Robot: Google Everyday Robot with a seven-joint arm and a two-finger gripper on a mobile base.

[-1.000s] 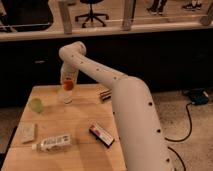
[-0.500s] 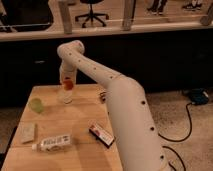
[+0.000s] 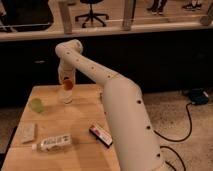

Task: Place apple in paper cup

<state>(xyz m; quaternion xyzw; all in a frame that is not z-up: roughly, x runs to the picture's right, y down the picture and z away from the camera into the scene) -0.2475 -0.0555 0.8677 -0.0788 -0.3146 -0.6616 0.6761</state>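
While the wooden bench [image 3: 80, 120] carries a scatter of small things, they can be read off from its left edge across. Farthest left and toward the back stands a translucent light-green cup [image 3: 35, 104], upright with its mouth facing up. Nearer the front, a flat pale packet [image 3: 27, 131] lies close to the left edge, and just right of it a plastic bottle [image 3: 53, 143] lies on its side, its long axis running roughly left to right with the cap end toward the left. Further right and toward the back stands the paper cup [image 3: 66, 96], white, upright, its long axis vertical and its rim opening upward. Directly above that rim is the apple [image 3: 67, 85], a small round red-orange fruit with no clear long axis, in the hand [image 3: 66, 83], which points straight down over the cup and is part open, letting go of the fruit. Whether the apple's underside touches the rim cannot be told. Right of the cup, toward the front, a dark snack bar [image 3: 101, 135] with a red and white wrapper lies flat, its long axis running diagonally from back left to front right. The white arm [image 3: 115, 95] rises from the lower right.
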